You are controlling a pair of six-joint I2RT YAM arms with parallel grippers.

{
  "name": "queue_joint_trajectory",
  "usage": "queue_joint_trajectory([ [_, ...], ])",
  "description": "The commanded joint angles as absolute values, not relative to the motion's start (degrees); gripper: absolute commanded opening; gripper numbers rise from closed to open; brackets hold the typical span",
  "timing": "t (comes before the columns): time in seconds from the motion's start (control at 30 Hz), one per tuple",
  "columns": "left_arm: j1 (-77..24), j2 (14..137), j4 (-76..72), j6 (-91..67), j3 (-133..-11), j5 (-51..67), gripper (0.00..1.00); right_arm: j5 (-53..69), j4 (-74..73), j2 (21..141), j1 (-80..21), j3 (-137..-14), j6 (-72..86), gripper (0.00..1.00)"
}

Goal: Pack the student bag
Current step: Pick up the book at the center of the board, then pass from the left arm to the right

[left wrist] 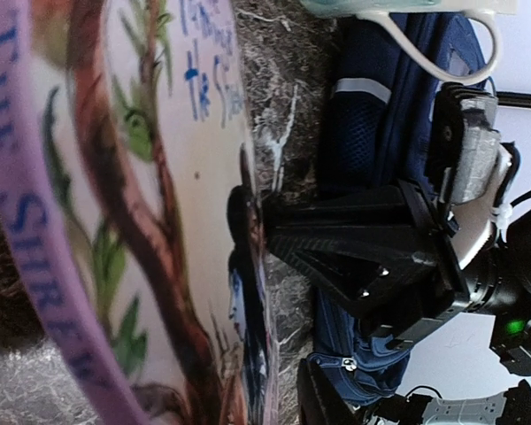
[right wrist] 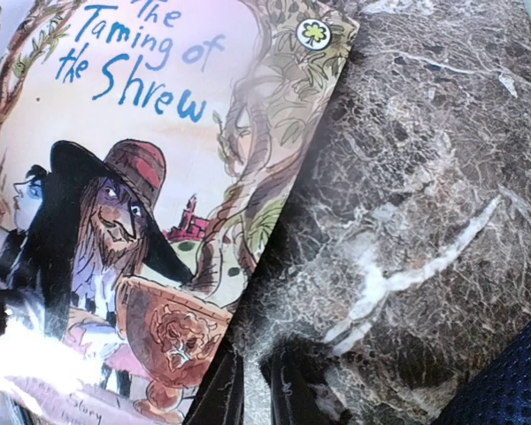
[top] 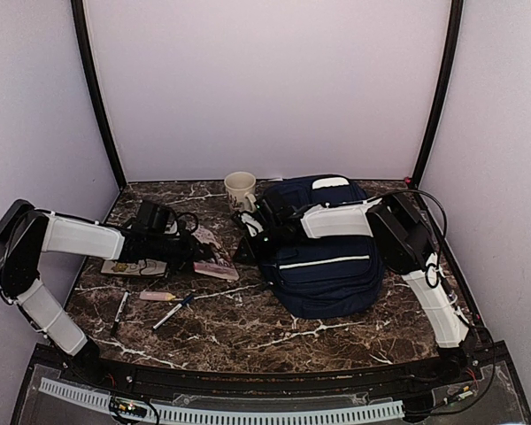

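Note:
The student bag [top: 323, 257], navy with white stripes, lies on the marble table right of centre. A picture book, "The Taming of the Shrew" [top: 214, 261], lies just left of it. My right gripper [top: 245, 246] reaches across the bag to the book's right edge. In the right wrist view its fingers [right wrist: 221, 394] stand almost together at the book [right wrist: 159, 177] edge, with nothing between them. My left gripper [top: 193, 251] is at the book's left side. In the left wrist view the book [left wrist: 159, 221] hides one finger; the other [left wrist: 323, 403] stands apart from the book's edge.
A cream mug [top: 240, 188] stands behind the book, next to the bag's top. A second booklet [top: 133, 266] lies under the left arm. Two pens [top: 173, 312] [top: 121, 310] and a small pink item [top: 157, 296] lie near the front left.

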State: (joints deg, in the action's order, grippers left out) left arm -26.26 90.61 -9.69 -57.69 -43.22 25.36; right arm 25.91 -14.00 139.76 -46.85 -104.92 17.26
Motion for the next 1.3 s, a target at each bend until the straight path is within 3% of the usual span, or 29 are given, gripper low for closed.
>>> queue_joint_trajectory([
  [0.0, -26.54, 88.68, -3.43, -57.37, -44.50, 21.87, 0.29, 21.26, -24.61, 147.92, -48.40, -100.18, 16.02, 0.13],
  [0.2, -26.48, 86.78, -2.04, -56.51, -44.17, 20.94, 0.11, 21.27, -24.52, 147.90, -48.48, -100.11, 16.00, 0.14],
  [0.37, -26.50, 85.10, -0.07, -55.35, -44.14, 19.91, 0.01, 19.28, -24.88, 146.42, -48.52, -99.78, 15.08, 0.15],
  [0.63, -26.52, 72.67, 10.60, -45.32, -50.50, 16.56, 0.00, 19.54, -23.94, 128.84, -46.58, -98.60, 14.15, 0.19],
  [0.7, -26.62, 70.34, 9.90, -41.30, -52.41, 18.75, 0.00, 24.63, -22.36, 123.41, -44.72, -97.18, 14.14, 0.24],
  [0.8, -26.85, 68.14, 7.10, -36.72, -54.37, 23.46, 0.00, 35.12, -18.58, 115.31, -40.55, -92.98, 13.75, 0.40],
  [0.93, -27.89, 65.92, -2.12, -33.02, -54.43, 31.82, 0.00, 32.80, -23.19, 104.88, -36.13, -90.44, 4.55, 0.63],
  [1.27, -31.67, 68.71, -14.80, -32.36, -57.02, 40.88, 0.00, 50.22, -25.45, 96.46, -33.14, -85.66, -1.75, 0.77],
])
